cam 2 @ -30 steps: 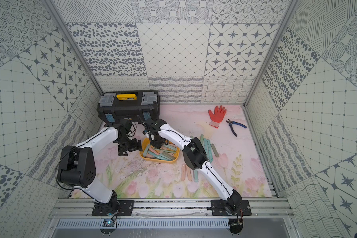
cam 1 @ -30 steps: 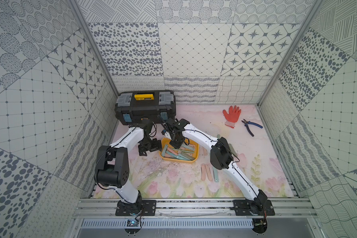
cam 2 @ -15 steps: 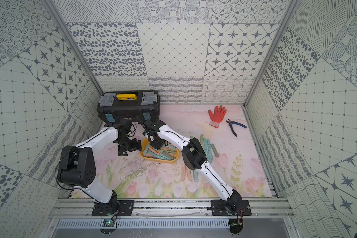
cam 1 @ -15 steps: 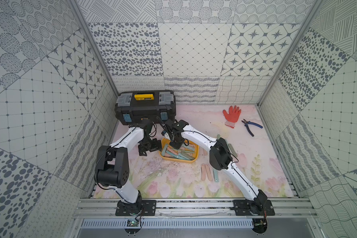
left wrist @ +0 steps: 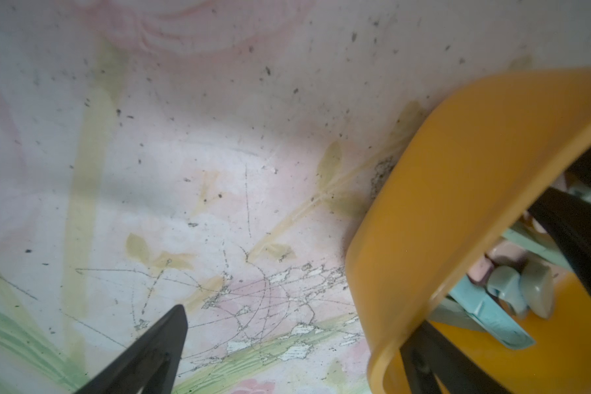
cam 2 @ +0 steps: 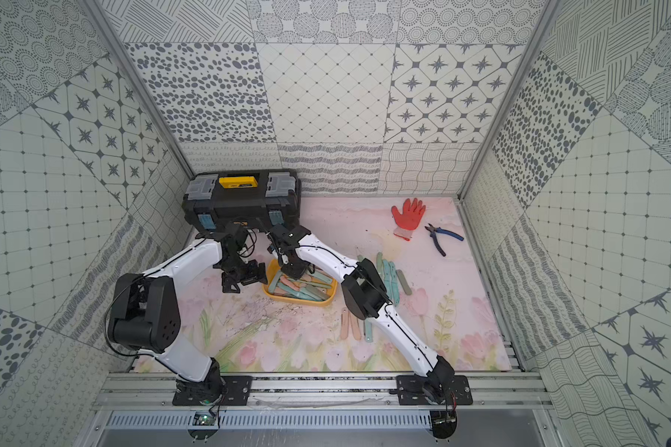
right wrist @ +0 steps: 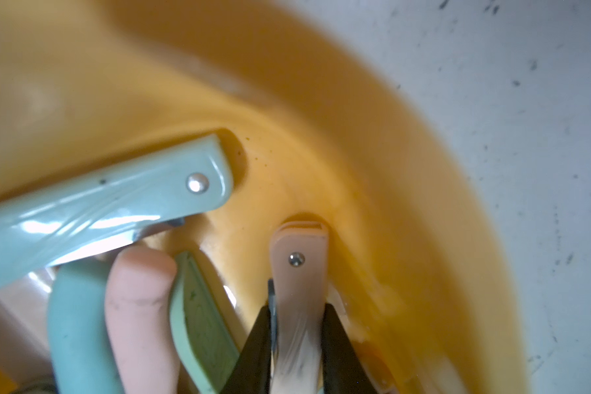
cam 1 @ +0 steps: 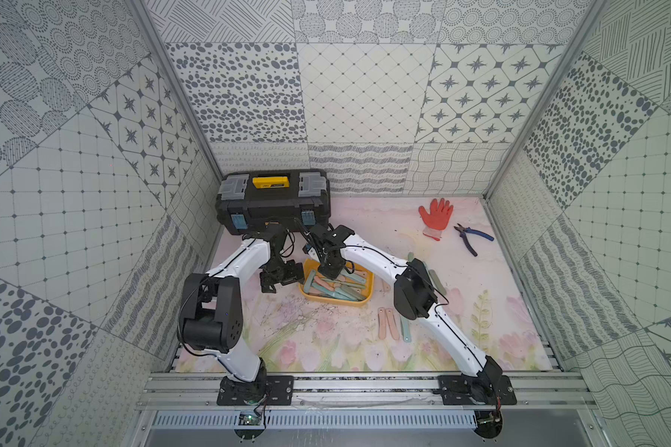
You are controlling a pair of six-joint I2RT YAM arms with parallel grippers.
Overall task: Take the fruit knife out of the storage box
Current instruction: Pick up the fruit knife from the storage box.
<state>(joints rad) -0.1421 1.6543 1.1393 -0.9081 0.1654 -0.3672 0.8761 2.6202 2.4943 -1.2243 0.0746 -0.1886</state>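
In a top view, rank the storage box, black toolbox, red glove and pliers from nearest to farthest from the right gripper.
1. storage box: the right gripper is inside it, gripping a pink fruit knife.
2. black toolbox: just behind, at the back wall.
3. red glove: back right.
4. pliers: beyond the glove, by the right wall.

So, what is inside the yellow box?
Folded knives, pink and pale green, in a loose pile. The right gripper grips a pink knife. What lies under the pile and gripper is covered.
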